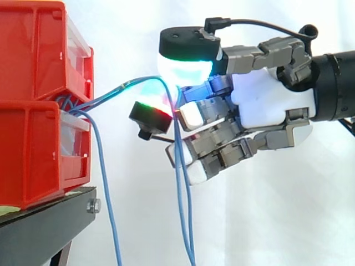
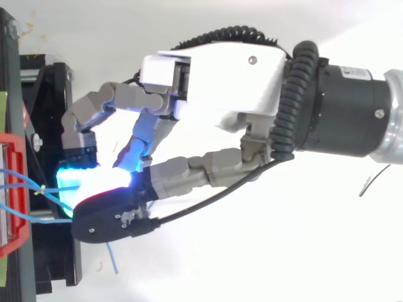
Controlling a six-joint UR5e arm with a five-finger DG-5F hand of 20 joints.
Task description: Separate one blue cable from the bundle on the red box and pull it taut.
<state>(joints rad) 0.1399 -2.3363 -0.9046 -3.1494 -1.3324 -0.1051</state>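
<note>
Two red bins (image 1: 33, 55) stand stacked at the left. A bundle of blue cables (image 1: 69, 102) comes out between them. Two blue cables run from the bundle up and to the right, nearly straight, to my hand (image 1: 266, 105). My hand's glowing fingertips (image 1: 186, 69) are curled and pinch these cables just right of the bins. Past the pinch the cables hang down. From above, my hand (image 2: 214, 75) reaches left toward the red bin (image 2: 16, 239), with the blue cables (image 2: 25, 179) leading to its pads.
Another blue cable (image 1: 105, 183) hangs straight down from the bundle, close to the lower bin (image 1: 33, 155). The bins rest on a black stand (image 1: 44, 227). A white curtain lies behind everything.
</note>
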